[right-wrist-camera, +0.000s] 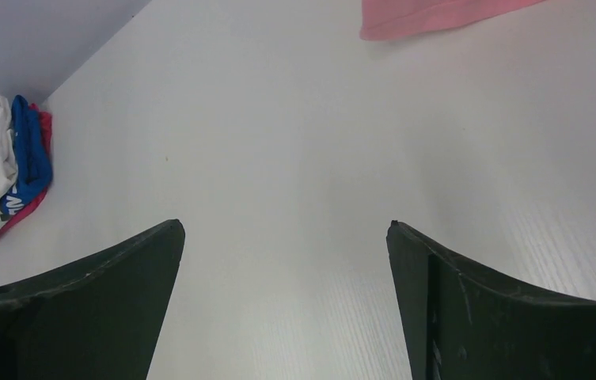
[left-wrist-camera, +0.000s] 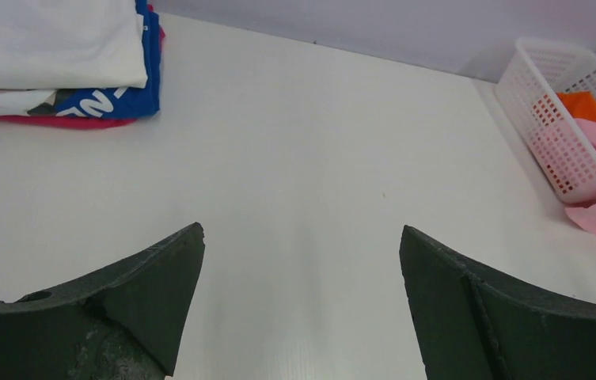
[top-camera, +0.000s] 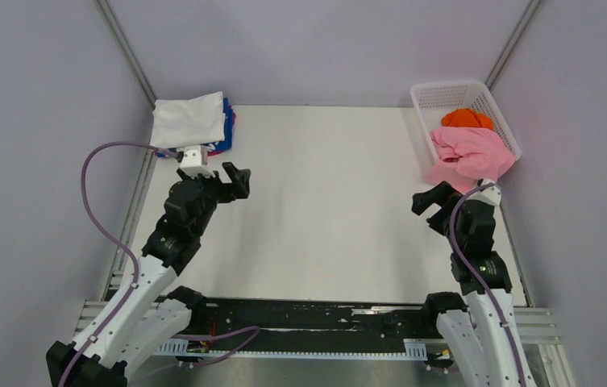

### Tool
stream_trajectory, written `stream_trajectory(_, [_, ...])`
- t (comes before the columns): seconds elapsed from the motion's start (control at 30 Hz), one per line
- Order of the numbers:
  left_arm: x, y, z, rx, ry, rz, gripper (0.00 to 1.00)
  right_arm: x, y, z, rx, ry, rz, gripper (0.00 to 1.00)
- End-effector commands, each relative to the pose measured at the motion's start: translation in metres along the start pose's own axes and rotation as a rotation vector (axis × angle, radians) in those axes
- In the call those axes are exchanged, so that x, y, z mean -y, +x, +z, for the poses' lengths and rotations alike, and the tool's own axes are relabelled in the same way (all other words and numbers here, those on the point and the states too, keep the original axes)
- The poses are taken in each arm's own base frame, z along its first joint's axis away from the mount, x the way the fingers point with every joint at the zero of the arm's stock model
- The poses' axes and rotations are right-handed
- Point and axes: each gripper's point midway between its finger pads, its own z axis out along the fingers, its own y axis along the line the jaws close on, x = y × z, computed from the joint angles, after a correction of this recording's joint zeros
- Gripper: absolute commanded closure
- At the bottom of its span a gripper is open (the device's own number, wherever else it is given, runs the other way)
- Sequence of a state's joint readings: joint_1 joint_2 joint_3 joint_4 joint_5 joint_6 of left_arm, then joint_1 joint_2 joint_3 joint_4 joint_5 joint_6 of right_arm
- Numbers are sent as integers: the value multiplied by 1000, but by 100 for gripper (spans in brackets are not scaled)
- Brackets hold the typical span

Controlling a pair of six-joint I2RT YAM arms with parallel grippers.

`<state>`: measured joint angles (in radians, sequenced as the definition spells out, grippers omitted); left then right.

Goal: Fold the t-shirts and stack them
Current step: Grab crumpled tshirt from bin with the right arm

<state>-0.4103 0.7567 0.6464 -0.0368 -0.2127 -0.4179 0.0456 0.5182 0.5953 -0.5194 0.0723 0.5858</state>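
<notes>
A pink t-shirt [top-camera: 469, 153] spills out of the white mesh basket [top-camera: 445, 90] onto the table at the far right, and an orange t-shirt [top-camera: 467, 119] lies behind it inside. A folded white t-shirt [top-camera: 189, 121] tops a blue and red one [top-camera: 230, 129] at the far left corner. My left gripper [top-camera: 223, 179] hovers open just in front of that stack. Near the pink cloth's hanging edge my right gripper [top-camera: 435, 198] is open too. The left wrist view shows the left gripper [left-wrist-camera: 301, 231] over bare table, and the right gripper [right-wrist-camera: 285, 225] has the pink t-shirt [right-wrist-camera: 429, 16] ahead.
The white table [top-camera: 324, 210] lies between grey walls on three sides. The basket [left-wrist-camera: 548, 111] stands against the right wall. A purple cable [top-camera: 90, 193] loops beside the left arm. A black rail [top-camera: 308, 318] runs along the near edge between the arm bases.
</notes>
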Motion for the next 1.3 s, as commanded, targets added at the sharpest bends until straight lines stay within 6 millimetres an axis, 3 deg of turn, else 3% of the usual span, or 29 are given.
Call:
stream_trajectory(0.0, [-1,-13,0,53,-6,5,0,-8,-26,4,66,22,27,0])
stream_trajectory(0.17, [-1,-12,0,51,-7,2,0,-11,-68,20,154,110,-19,0])
stream_trajectory(0.27, [-4,-9,2,45,-22,-6,0,-3,-116,37,196,254,-48,0])
stream_trajectory(0.47, [-16,-8,6,64,-90,-14,0,35,-170,122,9,404,-75,0])
stream_trajectory(0.63, [-21,-7,11,63,-120,-9,0,59,-193,197,-74,484,-216,0])
stream_trajectory(0.73, [-26,-4,15,54,-153,-6,0,82,-195,233,-127,580,-273,0])
stream_trajectory(0.83, [-27,-1,19,46,-161,-4,0,92,-188,262,-178,595,-283,0])
stream_trajectory(1.0, [-28,-1,22,42,-170,0,0,116,-144,283,-285,628,-280,5])
stream_trajectory(1.1, [-28,-1,22,42,-170,-3,0,123,-125,292,-335,623,-295,13])
stream_trajectory(1.17, [-28,0,22,42,-174,-4,0,127,-120,296,-348,628,-313,27])
stream_trajectory(1.27, [-29,-1,21,42,-181,-5,0,127,-127,295,-330,642,-315,68])
